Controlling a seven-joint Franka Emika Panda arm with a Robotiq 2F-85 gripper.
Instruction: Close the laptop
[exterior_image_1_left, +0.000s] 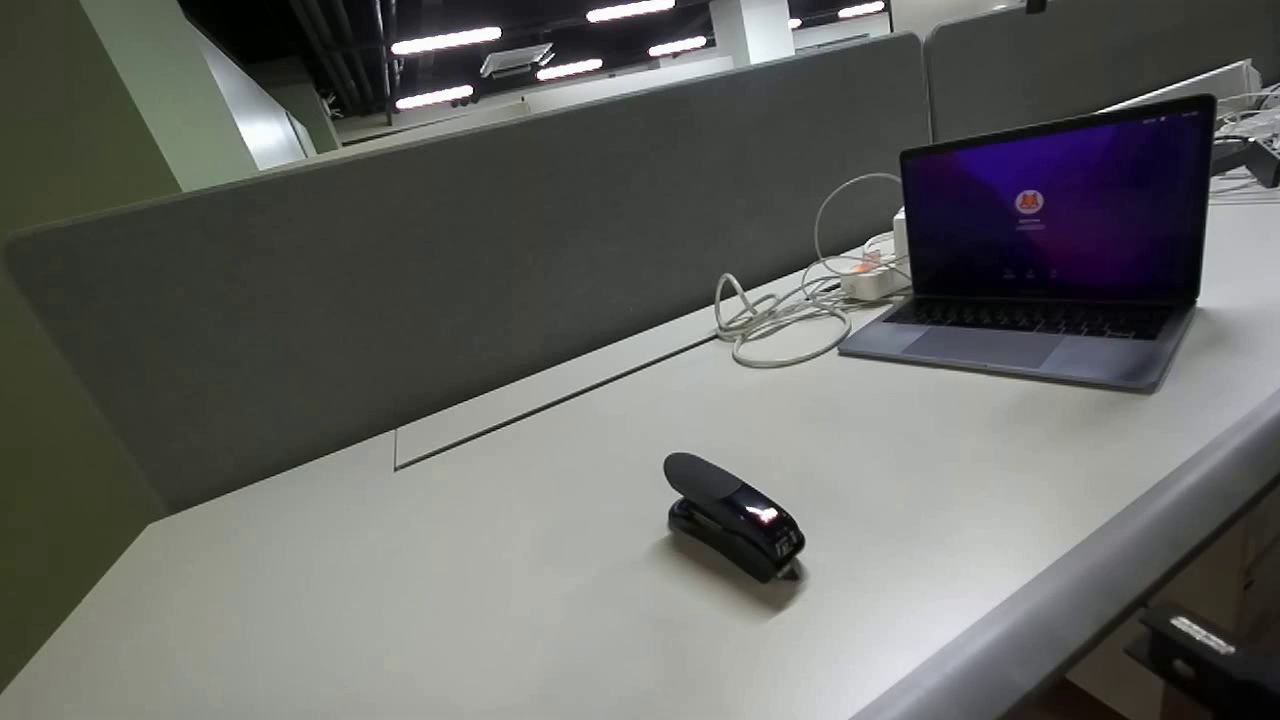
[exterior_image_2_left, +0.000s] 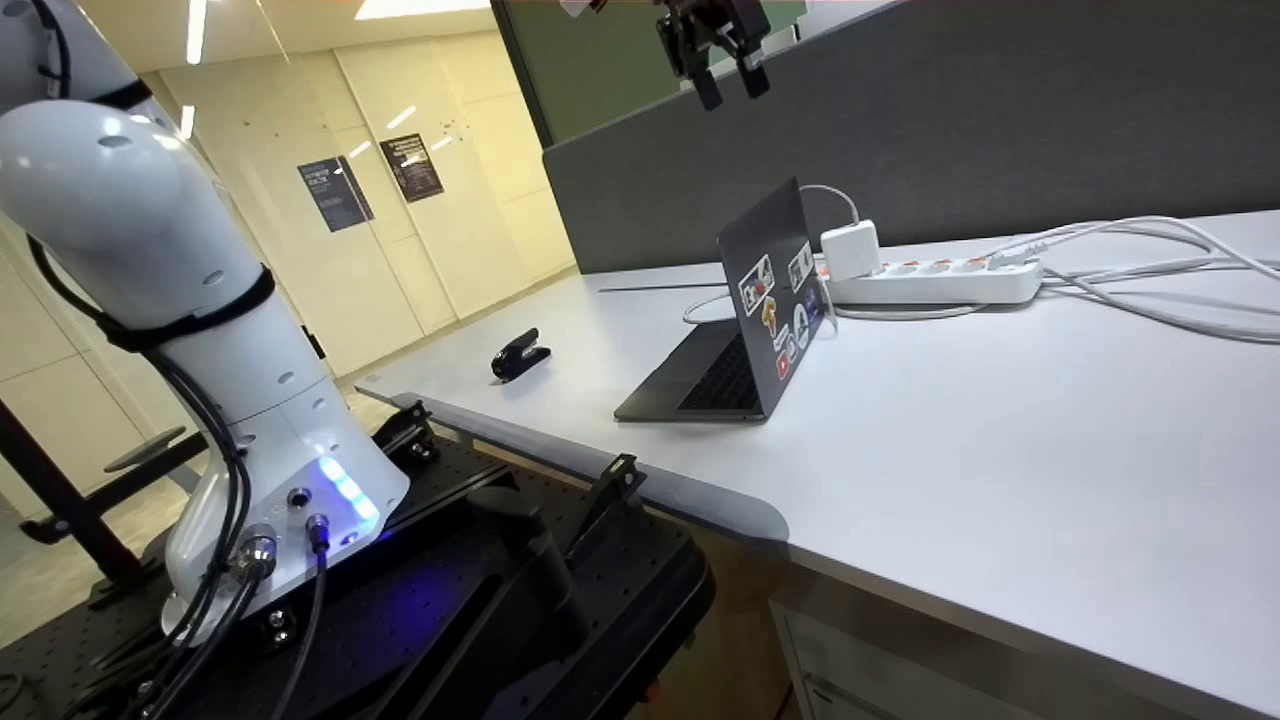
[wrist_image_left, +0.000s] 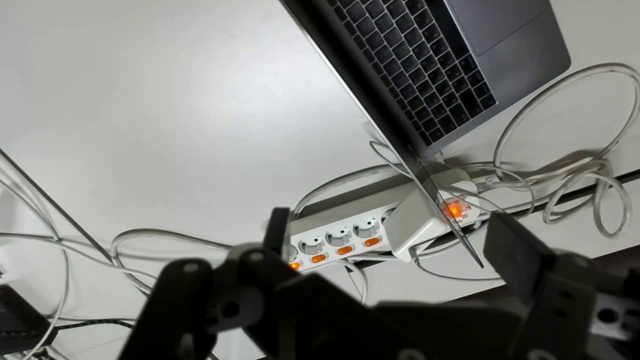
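Note:
The dark grey laptop (exterior_image_1_left: 1060, 250) stands open on the table, its lit purple screen raised steeply above the keyboard. Its lid back with colourful stickers faces the camera in an exterior view (exterior_image_2_left: 768, 275). In the wrist view the laptop (wrist_image_left: 425, 65) is seen from above, its lid edge-on and running down toward the jaws. My gripper (exterior_image_2_left: 733, 88) is open and empty, above the laptop's lid and apart from it. In the wrist view the gripper's fingers (wrist_image_left: 387, 227) are wide apart, and the lid's corner appears between them, nearer the right finger.
A black stapler-like object (exterior_image_1_left: 735, 515) lies on the table in front of the laptop. A white power strip (exterior_image_2_left: 935, 284) with a white charger (exterior_image_2_left: 850, 250) and loose cables lies behind it. A grey partition (exterior_image_1_left: 500, 270) runs along the table's back edge.

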